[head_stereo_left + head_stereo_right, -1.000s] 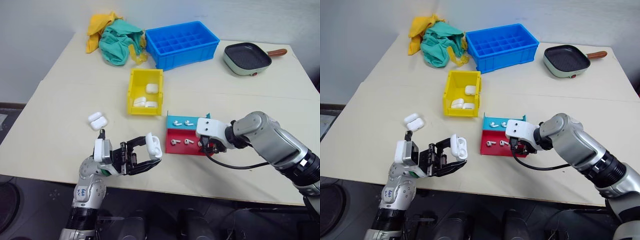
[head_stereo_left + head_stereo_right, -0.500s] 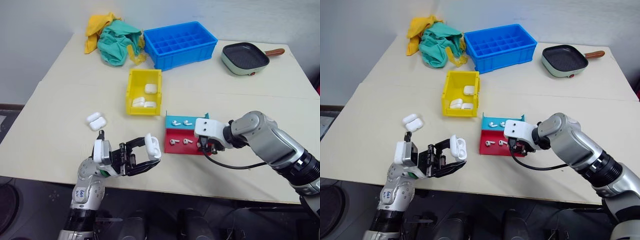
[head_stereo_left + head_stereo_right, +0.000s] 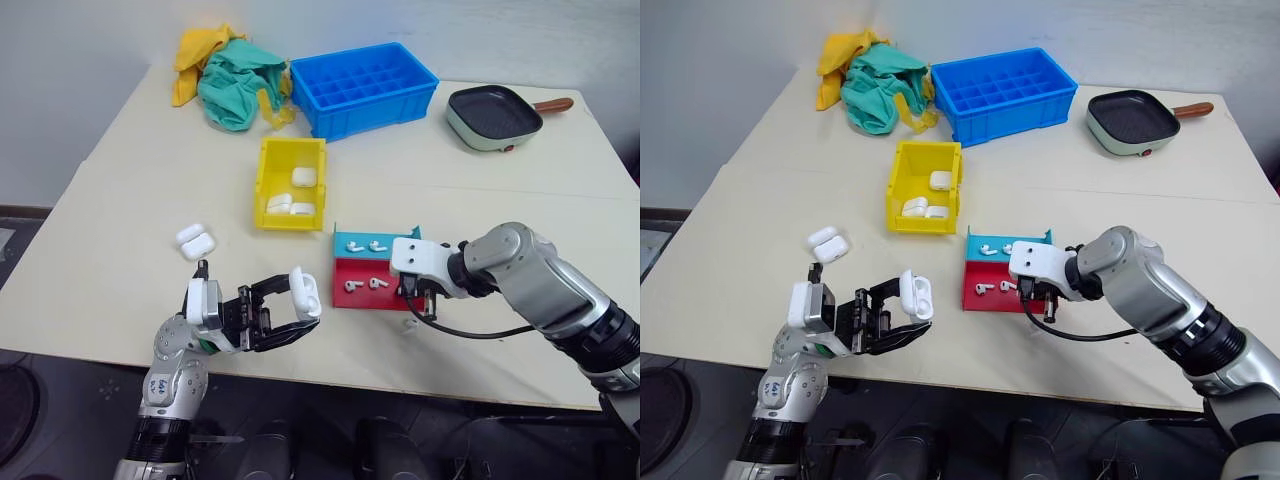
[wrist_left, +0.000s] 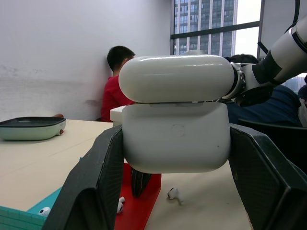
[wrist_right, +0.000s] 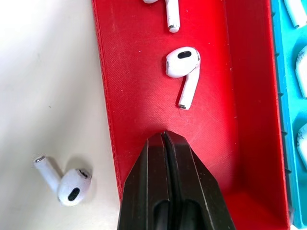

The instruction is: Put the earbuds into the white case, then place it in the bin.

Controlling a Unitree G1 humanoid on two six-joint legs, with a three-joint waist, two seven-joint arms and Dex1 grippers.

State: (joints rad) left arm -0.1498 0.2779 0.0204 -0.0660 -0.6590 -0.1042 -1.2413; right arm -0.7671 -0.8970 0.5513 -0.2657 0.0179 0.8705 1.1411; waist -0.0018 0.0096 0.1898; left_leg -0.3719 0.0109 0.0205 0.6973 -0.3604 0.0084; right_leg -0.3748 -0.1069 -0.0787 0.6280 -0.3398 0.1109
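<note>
White plastic is now lying where you are not wanting it: one of the earbuds is sitting on the table, just off the edge of the red tray, at about 5 o'clock from the tray in the head view. A second ago your right gripper was standing half apart over that corner. Now its fingers are pressing flat together with nothing between them. I am reading that as a missed pick that is flicking the bud out, so you are probably needing to reopen and go again on the table.

Your left gripper is staying clamped on the white case, holding it off the table at 9 o'clock from the tray, lid seemingly raised and waiting. No bud is going in yet.

Counting from the head and wrist views:
- Six earbuds: two on the red tray, three on the blue tray behind it, one stray.
- Six cases: one held, two on the table, three in the bin.
- One bin, at 11 o'clock from the tray.
</note>
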